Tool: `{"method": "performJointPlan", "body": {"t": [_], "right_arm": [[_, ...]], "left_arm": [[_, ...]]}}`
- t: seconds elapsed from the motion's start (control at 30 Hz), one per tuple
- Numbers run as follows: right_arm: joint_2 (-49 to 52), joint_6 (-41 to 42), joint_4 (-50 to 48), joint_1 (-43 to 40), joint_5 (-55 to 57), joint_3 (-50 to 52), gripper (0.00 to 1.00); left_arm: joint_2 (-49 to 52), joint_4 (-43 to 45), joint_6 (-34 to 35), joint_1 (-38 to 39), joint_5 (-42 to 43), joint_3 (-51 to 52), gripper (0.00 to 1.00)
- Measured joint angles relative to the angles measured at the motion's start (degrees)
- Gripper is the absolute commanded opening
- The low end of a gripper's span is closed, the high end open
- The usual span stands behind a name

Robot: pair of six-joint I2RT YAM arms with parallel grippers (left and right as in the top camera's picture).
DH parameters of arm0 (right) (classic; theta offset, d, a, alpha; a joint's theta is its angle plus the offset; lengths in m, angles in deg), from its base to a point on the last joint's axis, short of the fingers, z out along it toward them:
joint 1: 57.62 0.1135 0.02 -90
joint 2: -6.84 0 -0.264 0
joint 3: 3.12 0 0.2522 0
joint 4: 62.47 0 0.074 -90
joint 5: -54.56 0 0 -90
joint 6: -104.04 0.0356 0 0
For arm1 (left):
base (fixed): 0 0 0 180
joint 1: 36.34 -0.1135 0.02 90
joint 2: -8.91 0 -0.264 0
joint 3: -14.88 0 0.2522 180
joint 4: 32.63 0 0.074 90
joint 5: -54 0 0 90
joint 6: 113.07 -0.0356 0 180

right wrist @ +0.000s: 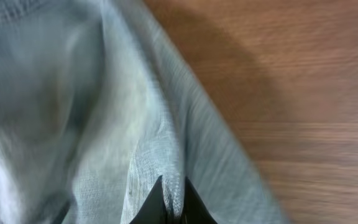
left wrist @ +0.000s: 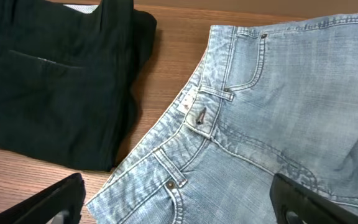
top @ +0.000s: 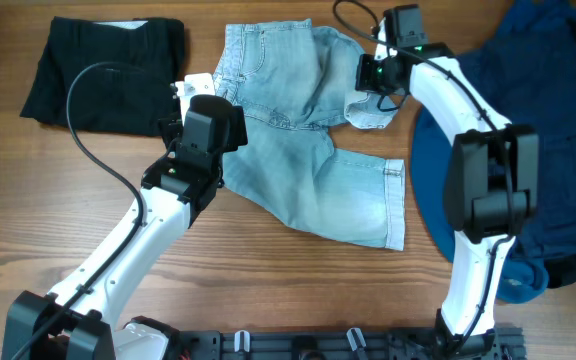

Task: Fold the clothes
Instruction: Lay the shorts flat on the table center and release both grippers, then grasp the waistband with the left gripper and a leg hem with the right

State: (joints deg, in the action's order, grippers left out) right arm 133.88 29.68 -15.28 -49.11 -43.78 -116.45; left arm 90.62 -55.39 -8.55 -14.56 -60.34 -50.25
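Table [top: 268,290] space is shared: a heap of blue clothes [top: 568,150] on the right, denim shorts [top: 308,160] spread in the middle just beside it, and a folded black garment [top: 128,40] to the left. The left jaws hang open above the waistband [left wrist: 197,118], pinning nothing, so a pull could drag the whole shorts toward the heap. The right jaws are closed on only a thin ridge of leg cloth [right wrist: 160,143]; that pinch may slip.

The denim shorts [top: 308,150] lie spread in the middle of the worktop [top: 268,290]. The folded trousers [top: 103,75] lie to their left, just beside the waistband. The heap of clothes [top: 538,150] lies at the right edge.
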Motion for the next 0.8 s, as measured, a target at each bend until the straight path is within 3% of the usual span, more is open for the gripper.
{"method": "performJointPlan", "body": {"t": [0.13, 0.17, 0.2, 0.23, 0.27, 0.37, 0.63, 0.8], "right_arm": [[-2.3, 0.2, -3.3, -6.0, 1.6, 0.0, 0.04], [-2.4, 0.2, -4.2, -7.3, 2.1, -0.1, 0.25], [-2.4, 0.2, -5.5, -8.8, 2.8, -0.1, 0.62], [-2.4, 0.5, -6.3, -9.8, 3.3, -0.1, 0.93], [-2.4, 0.7, -7.3, -10.7, 3.8, -0.1, 1.0], [-2.4, 0.7, -6.1, -12.5, 4.8, -0.5, 1.0], [-6.3, -0.3, 11.1, -12.5, 3.1, -4.3, 1.0], [-7.3, -1.0, 15.0, -2.1, 8.4, -4.9, 1.0]], "left_arm": [[0.0, 0.0, 0.0, 0.0, 0.2, 0.0, 0.91], [0.0, 0.0, 0.0, 0.0, 0.2, 0.0, 0.92], [0.0, 0.0, 0.0, 0.0, 0.2, 0.0, 0.92], [0.0, 0.0, 0.0, 0.0, 0.2, 0.0, 0.92], [0.0, 0.0, 0.0, -0.1, 0.2, 0.0, 0.93], [0.0, 0.0, 0.0, -1.5, 0.2, 0.0, 0.95], [0.0, -1.1, -1.4, -10.4, 1.4, 0.0, 0.96], [0.0, -2.1, -1.8, -12.8, 3.5, 0.0, 1.0]]}}
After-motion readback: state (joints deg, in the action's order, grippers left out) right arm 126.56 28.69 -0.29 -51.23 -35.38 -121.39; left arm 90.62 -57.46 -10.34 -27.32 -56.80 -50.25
